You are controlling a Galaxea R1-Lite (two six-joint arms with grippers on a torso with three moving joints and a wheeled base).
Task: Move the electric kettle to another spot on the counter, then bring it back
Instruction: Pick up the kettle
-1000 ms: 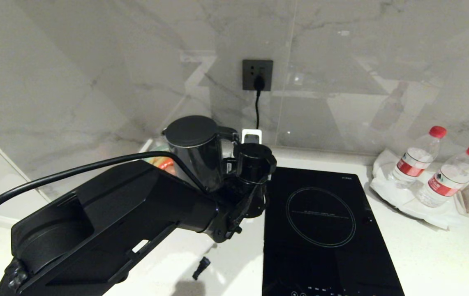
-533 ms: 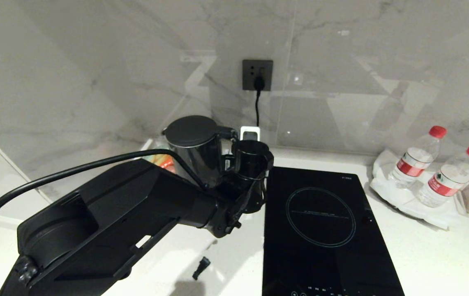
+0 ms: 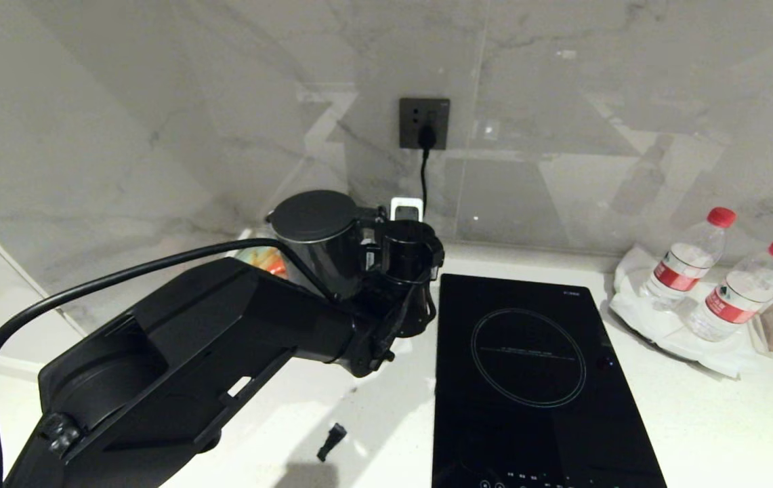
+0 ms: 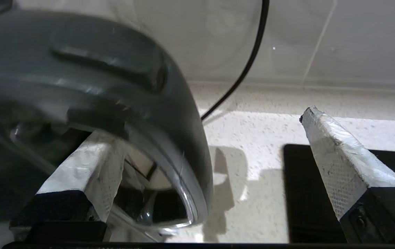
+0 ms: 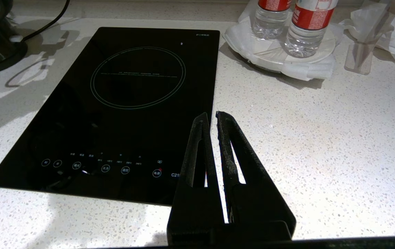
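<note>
The left gripper [image 4: 214,135], jaws spread wide and grasping nothing, straddles the upright loop handle [image 4: 169,114] of the tall glossy black electric kettle [image 3: 318,247], one finger through the loop.

Through the left wrist camera I saw the left gripper [image 4: 204,138] with its jaws spread wide, both fingers wrapped in pale tape. One finger [image 4: 86,162] sat inside the loop handle [image 4: 169,103] of the electric kettle [image 4: 20,114], against the glossy black body, while the other finger [image 4: 339,155] stood well clear in open air, so the handle lay between them with nothing clamped. Beyond it lay the white speckled counter [image 4: 252,131], a corner of the black hob [image 4: 301,193], a thin black cord [image 4: 245,65] and the marbled wall [image 4: 356,41].
</note>
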